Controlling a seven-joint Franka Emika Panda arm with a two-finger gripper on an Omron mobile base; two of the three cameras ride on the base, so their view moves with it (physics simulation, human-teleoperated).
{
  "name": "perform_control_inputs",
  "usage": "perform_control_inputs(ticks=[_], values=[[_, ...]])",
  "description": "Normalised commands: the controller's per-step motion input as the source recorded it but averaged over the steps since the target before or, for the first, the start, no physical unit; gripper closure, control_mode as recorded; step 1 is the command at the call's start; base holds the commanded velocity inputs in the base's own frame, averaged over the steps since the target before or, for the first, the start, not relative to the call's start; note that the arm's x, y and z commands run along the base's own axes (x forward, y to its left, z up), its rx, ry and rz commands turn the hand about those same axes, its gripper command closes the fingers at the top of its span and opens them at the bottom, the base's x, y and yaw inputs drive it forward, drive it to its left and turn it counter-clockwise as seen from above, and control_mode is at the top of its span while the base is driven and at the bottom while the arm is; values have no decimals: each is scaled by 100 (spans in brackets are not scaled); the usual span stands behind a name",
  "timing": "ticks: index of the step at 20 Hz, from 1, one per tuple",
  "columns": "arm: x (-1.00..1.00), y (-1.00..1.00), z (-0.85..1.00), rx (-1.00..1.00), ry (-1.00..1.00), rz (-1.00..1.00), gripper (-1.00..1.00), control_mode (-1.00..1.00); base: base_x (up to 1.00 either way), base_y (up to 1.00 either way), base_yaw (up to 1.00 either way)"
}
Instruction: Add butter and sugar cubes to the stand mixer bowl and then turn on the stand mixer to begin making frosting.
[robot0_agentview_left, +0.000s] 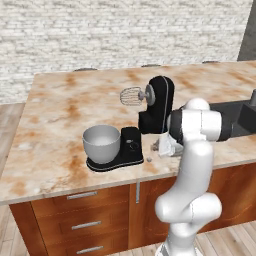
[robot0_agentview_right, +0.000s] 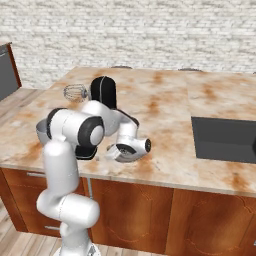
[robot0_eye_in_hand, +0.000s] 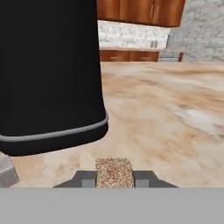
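Observation:
The black stand mixer (robot0_agentview_left: 157, 100) stands on the marble counter with its head tilted up and its wire whisk (robot0_agentview_left: 131, 96) in the air. The silver stand mixer bowl (robot0_agentview_left: 101, 142) rests on the mixer's flat base, to the left. My gripper (robot0_agentview_left: 162, 146) hangs low over the counter just right of that base, near the front edge. In the hand view a brown speckled sugar cube (robot0_eye_in_hand: 114, 172) is held between my fingertips (robot0_eye_in_hand: 87, 178), which press against its sides. The mixer's black body (robot0_eye_in_hand: 52, 74) looms close on the left. The butter is out of view.
A small grey object (robot0_eye_in_hand: 6, 171) lies on the counter by the mixer, left of my fingers. A dark sink (robot0_agentview_right: 225, 139) is set into the counter far to the right. Drawers (robot0_agentview_left: 82, 210) run below the front edge.

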Motion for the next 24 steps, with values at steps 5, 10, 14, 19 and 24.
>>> perform_control_inputs(ticks=[5, 10, 14, 19, 24], values=[[-94, -19, 40, 8, -21, 0, 100, -100, 0, 0, 0], [-89, 0, 99, 10, -18, -2, 100, -100, 0, 0, 0], [-97, 7, 86, 3, 0, -8, 100, -100, 0, 0, 0], [-97, 21, 84, 0, 11, -10, 100, -100, 0, 0, 0], [-68, 57, 99, 0, 22, -10, 100, -100, 0, 0, 0]])
